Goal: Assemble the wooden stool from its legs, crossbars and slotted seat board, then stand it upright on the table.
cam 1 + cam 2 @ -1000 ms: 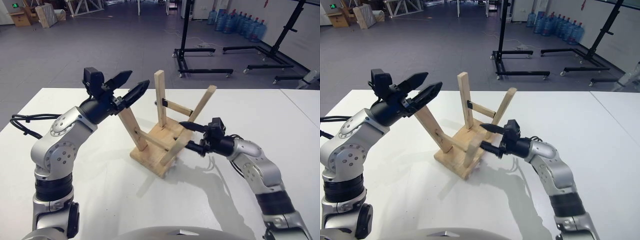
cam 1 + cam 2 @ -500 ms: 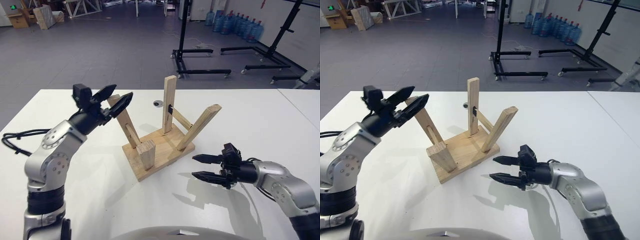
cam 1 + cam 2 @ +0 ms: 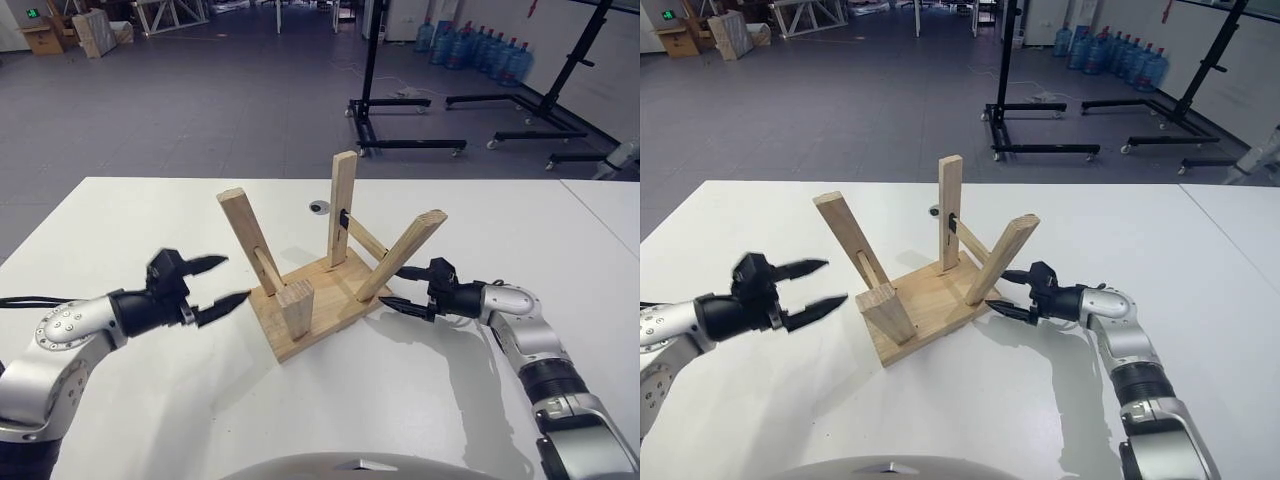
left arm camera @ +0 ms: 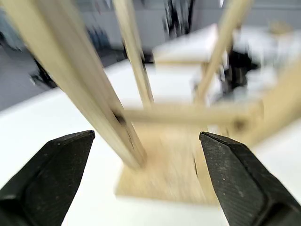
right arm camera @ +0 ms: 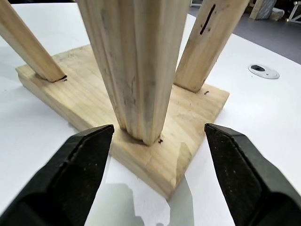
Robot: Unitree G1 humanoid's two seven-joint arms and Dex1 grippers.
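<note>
The wooden stool (image 3: pixel 318 268) rests upside down on the white table (image 3: pixel 120 215), seat board (image 3: pixel 330 312) flat and legs pointing up. A crossbar (image 3: pixel 362 238) joins the back leg (image 3: pixel 342 205) to the right leg (image 3: pixel 408 252). My left gripper (image 3: pixel 234 278) hovers open just left of the seat board, aimed at the left leg (image 4: pixel 77 84), touching nothing. Close to the base of the right leg (image 5: pixel 136 61), my right gripper (image 3: pixel 392 286) is open, a finger on either side and no contact seen.
A round grommet (image 3: pixel 319 207) sits in the table behind the stool. A black cable (image 3: pixel 25 299) trails at the left edge. A second table (image 3: pixel 610 205) adjoins on the right. Black metal racks (image 3: pixel 400 110) stand on the floor beyond.
The stool went from tilted between both grippers to flat on its seat board. My left gripper dropped from the left leg's top but is still well above the table. My right gripper came in to the right leg's base.
</note>
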